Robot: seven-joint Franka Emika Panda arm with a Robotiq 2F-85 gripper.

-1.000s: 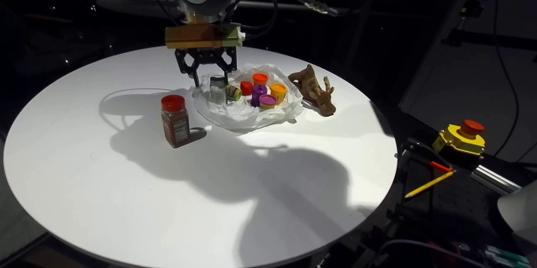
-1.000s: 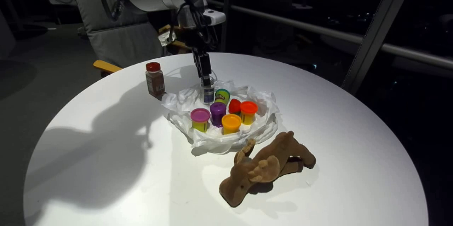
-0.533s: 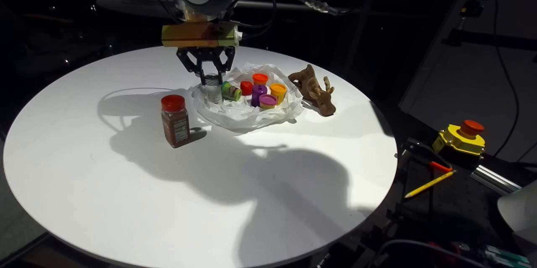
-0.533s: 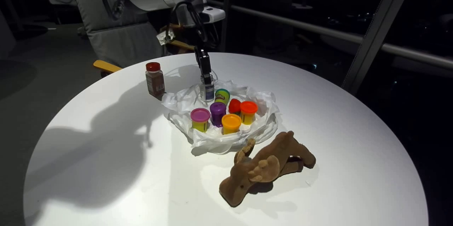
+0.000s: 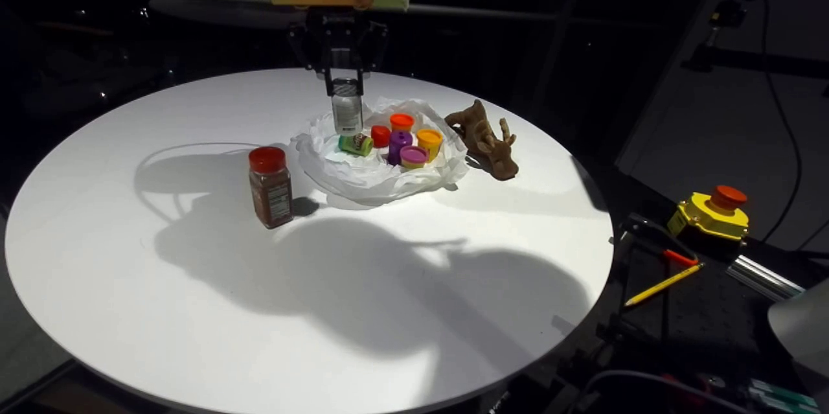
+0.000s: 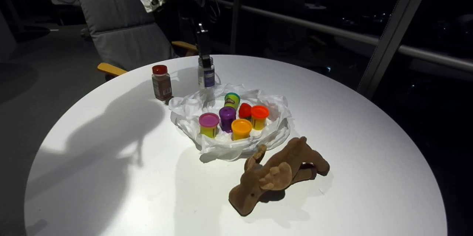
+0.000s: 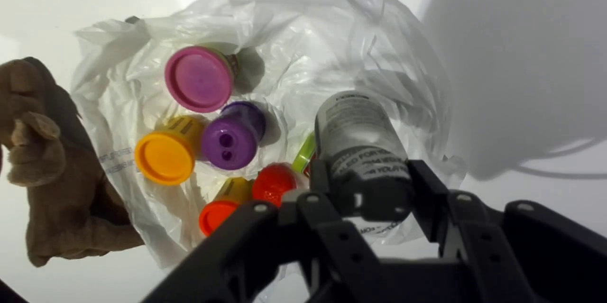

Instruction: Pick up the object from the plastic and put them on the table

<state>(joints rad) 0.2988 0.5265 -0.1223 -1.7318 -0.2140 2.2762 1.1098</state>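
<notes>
Wrist view: the gripper (image 7: 372, 174) is clamped on the grey-white can (image 7: 358, 125), right of frame centre; in an exterior view the can hangs near upright, apparently clear of the plastic (image 5: 372, 188), upper middle of the frame. Status, as judged: the red-capped jar (image 5: 271, 190), left of centre in both exterior views, and the toy moose (image 5: 487, 145), right of centre, rest on the table (image 5: 162, 310), done; the can is picked but not yet placed; left on the plastic are the pink-lidded tub (image 6: 209, 123), purple bottle (image 6: 227, 118), orange tub (image 6: 241, 129), red-lidded tub (image 6: 259, 113), red piece (image 6: 244, 110) and green tub (image 6: 232, 100).
</notes>
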